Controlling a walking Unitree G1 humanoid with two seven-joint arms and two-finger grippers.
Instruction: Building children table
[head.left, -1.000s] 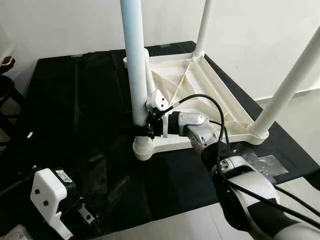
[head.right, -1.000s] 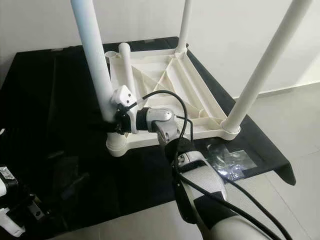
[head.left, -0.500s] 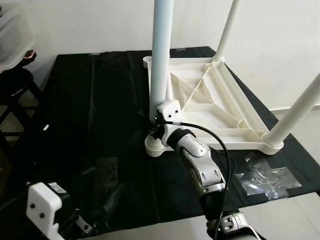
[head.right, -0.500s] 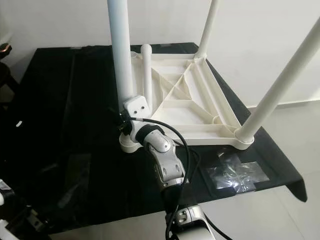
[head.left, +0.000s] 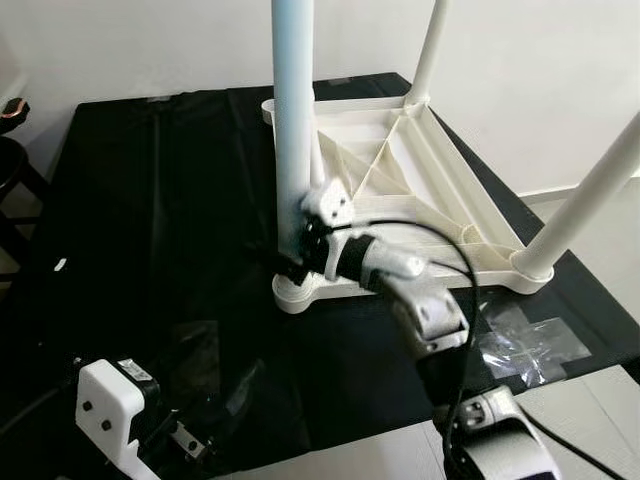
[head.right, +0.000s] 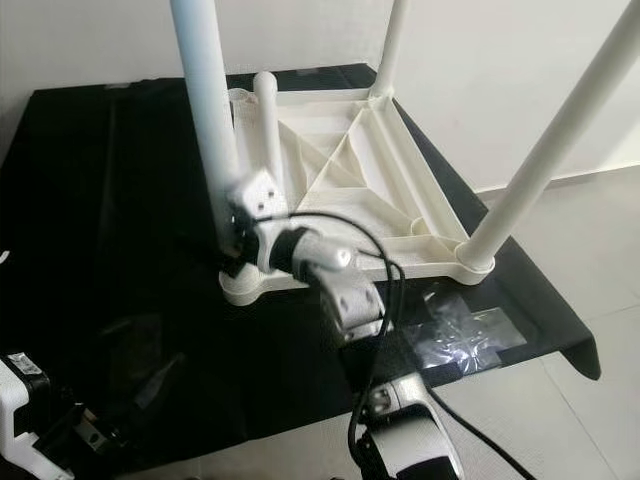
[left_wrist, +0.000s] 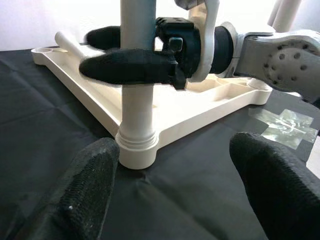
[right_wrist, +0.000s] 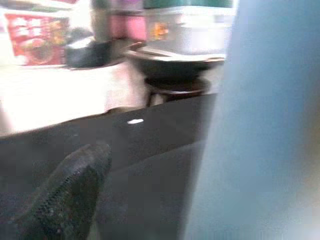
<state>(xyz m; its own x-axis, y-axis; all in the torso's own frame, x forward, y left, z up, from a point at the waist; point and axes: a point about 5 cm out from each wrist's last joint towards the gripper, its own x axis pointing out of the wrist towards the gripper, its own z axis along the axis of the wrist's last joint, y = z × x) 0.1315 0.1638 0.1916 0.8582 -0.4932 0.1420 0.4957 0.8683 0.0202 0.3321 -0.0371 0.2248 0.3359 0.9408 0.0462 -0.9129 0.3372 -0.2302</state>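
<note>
An upturned white children's table top (head.left: 400, 190) is laid on a black-covered work surface (head.left: 150, 200), its ribbed underside facing up. A near leg (head.left: 293, 130) is stood upright in the near-left corner socket (head.left: 295, 293), with two more legs fitted: one at the far corner (head.left: 430, 50) and one at the near-right corner (head.left: 590, 195). A fourth, loose leg (head.right: 268, 125) is seen lying on the ribs, leaned toward the far-left socket. The near leg is flanked, well above its socket, by the right gripper (left_wrist: 131, 55), whose black fingers (left_wrist: 125, 67) are open around the tube, one on either side, as the left wrist view shows plainly. The left gripper (left_wrist: 172, 185) is held well above the cloth, near the socket but apart from it, its fingers spread wide and holding nothing. A crumpled clear plastic bag (head.left: 530, 340) is left on the cloth by the near-right corner. It is judged that the leg is being seated or twisted home. The main risk is that sideways force from the gripper would tilt the leg in its socket and jam it, or slide the whole unsteadied top across the slick cloth toward the edge. The loose leg could also be rolled off if the top is jolted.
</note>
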